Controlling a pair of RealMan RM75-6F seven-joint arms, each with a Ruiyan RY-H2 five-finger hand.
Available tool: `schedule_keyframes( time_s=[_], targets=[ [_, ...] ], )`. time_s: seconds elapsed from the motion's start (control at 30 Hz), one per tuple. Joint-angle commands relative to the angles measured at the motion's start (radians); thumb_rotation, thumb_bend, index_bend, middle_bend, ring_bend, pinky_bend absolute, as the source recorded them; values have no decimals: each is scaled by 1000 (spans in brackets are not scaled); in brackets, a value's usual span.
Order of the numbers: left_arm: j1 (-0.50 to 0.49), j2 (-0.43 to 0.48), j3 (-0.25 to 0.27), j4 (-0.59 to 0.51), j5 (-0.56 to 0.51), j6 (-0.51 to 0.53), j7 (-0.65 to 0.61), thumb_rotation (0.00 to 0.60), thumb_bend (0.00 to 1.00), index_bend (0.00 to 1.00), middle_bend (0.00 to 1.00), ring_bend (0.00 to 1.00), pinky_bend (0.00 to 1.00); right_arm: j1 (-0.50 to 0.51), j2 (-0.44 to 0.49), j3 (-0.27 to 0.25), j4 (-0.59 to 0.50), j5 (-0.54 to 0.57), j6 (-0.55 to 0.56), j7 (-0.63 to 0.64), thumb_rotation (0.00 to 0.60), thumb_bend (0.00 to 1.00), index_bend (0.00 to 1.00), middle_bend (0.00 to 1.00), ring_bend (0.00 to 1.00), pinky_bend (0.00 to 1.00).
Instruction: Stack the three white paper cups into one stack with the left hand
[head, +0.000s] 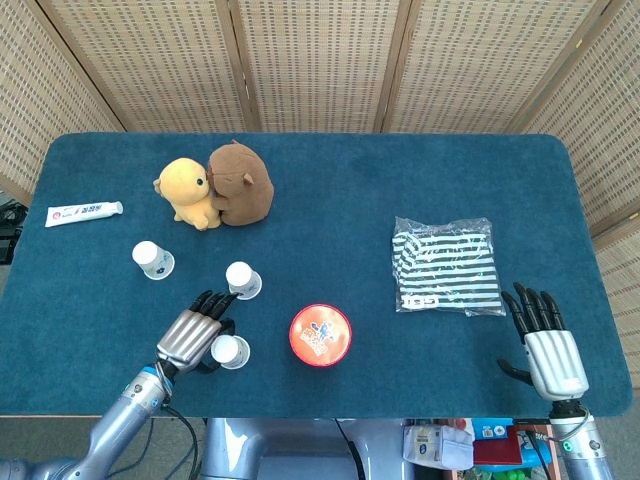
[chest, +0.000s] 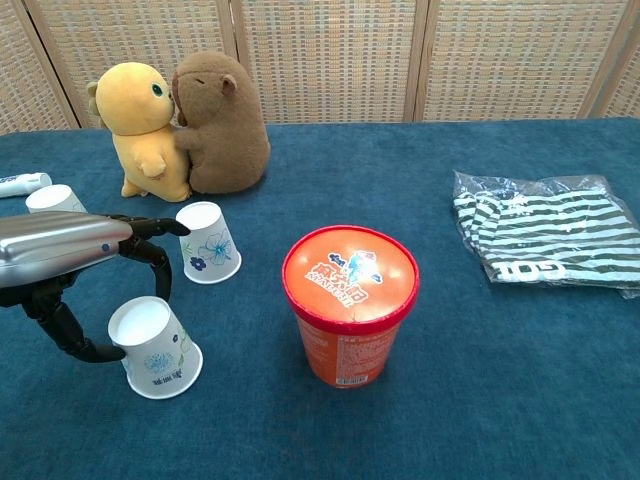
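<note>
Three cups, all upside down and separate. Left hand (chest: 60, 262) fingers curl around the nearest cup (chest: 155, 347); contact unclear. Middle cup (chest: 207, 242) just beyond; far cup (chest: 53, 199) partly hidden behind the hand. Right hand (head: 548, 345) flat, fingers spread, holding nothing.

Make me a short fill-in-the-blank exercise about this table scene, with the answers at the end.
1. The left hand is closing around the nearest of the ____ white paper cups.
2. The orange tub has a ____ rim on its lid.
3. The yellow plush toy leans against a ____ plush toy.
4. The striped fabric in the plastic bag lies in front of the ____ hand.

Answers: three; red; brown; right
</note>
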Motion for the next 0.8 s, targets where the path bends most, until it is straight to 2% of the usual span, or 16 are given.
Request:
schedule_keyframes(
  time_s=[0.03, 0.33, 0.43, 0.67, 0.8],
  targets=[
    [-1, 7, -4, -5, 4, 7, -10, 600, 242, 436, 0, 0, 0, 0, 0, 1, 0, 1, 1, 2, 600, 0, 0, 0, 0, 0],
    [-22, 76, -51, -46, 18, 24, -43, 600, 242, 436, 0, 0, 0, 0, -1, -1, 0, -1, -1, -1, 600, 0, 0, 0, 0, 0],
    [-41, 119, -103, -69, 19, 37, -67, 600, 242, 436, 0, 0, 0, 1, -3, -2, 0, -2, -2, -3, 600, 0, 0, 0, 0, 0],
    [-106, 168, -191, -64, -80, -5, -103, 600, 242, 436, 0, 0, 0, 3, -5, -4, 2, -2, -8, -4, 600, 0, 0, 0, 0, 0],
    [-141, 170, -216, -57, -131, -21, -101, 600, 242, 436, 0, 0, 0, 4, -6, -2, 5, 2, -12, 1, 600, 0, 0, 0, 0, 0]
  ],
)
